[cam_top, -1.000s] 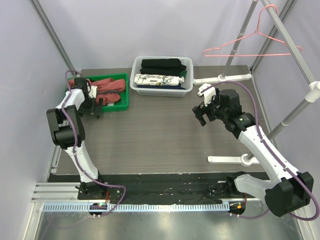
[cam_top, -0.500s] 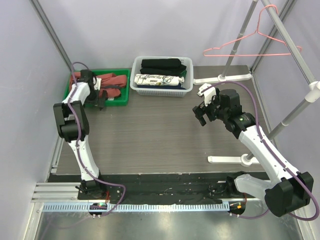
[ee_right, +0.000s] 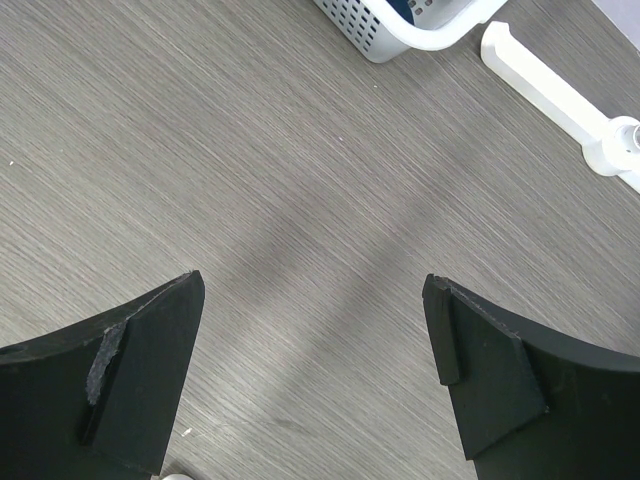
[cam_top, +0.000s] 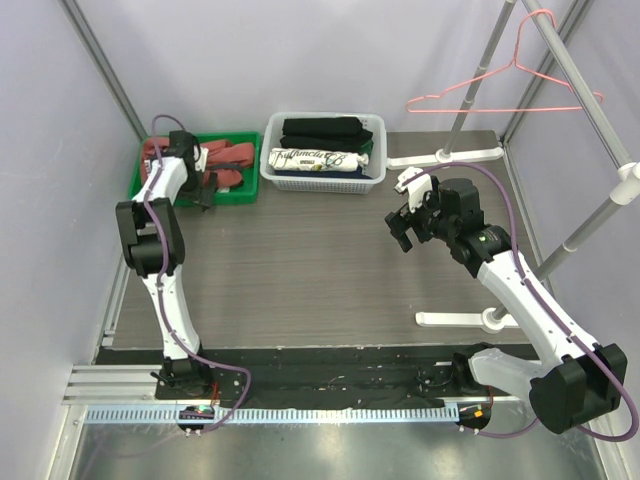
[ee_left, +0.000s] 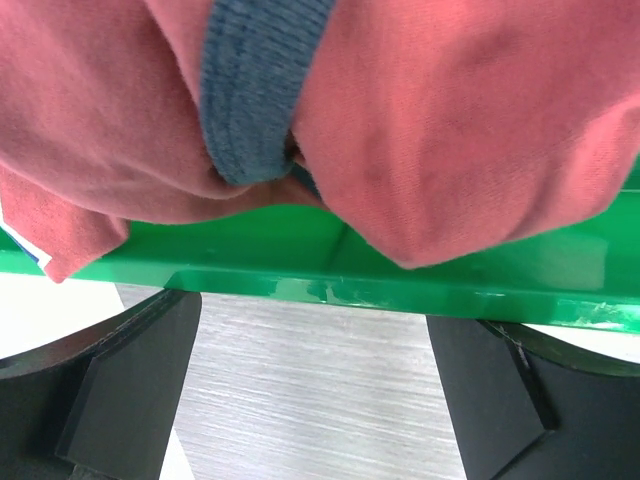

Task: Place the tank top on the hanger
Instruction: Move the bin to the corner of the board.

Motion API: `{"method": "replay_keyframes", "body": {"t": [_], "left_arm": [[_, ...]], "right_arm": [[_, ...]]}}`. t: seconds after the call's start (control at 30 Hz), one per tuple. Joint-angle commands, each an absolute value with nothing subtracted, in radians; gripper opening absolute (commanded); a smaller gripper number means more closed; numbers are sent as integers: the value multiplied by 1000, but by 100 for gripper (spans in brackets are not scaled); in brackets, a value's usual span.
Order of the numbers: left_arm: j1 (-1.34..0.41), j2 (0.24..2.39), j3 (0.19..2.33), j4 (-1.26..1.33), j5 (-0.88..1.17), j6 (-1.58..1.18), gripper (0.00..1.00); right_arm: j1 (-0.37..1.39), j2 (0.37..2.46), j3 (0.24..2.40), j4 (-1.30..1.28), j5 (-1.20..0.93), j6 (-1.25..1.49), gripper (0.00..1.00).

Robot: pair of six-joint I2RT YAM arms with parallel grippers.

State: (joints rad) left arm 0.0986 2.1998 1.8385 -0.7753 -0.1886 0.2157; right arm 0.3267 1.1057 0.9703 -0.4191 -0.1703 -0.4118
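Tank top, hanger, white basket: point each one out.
tank top (cam_top: 235,160), top external view, bunched red fabric.
hanger (cam_top: 450,87), top external view, sloping wire below the hook.
white basket (cam_top: 322,180), top external view, front wall.

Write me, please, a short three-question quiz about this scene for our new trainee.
1. The tank top lies: A in the white basket; B in the green tray; C on the bare table.
2. True or false: the left claw and the right claw are both open and empty.
3. Where is the hanger?
Key: 1 B; 2 true; 3 hanging on the rail, back right.
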Motion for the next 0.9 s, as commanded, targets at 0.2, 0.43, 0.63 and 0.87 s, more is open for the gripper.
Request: {"method": "replay_keyframes", "body": {"t": [0.2, 0.43, 0.63, 0.87], "left_arm": [[83, 2263, 1948, -732, -282, 241, 100], [81, 2263, 1960, -723, -302, 253, 100], [80, 2157, 1841, -721, -219, 235, 100], [74, 1990, 1730, -724, -137, 230, 99]], "right_arm": [[324, 1089, 970, -379, -178, -410, 100], [324, 1091, 969, -379, -178, -410, 100], [324, 1089, 966, -379, -183, -411, 100], [324, 1092, 965, -379, -189, -413, 100]]}}
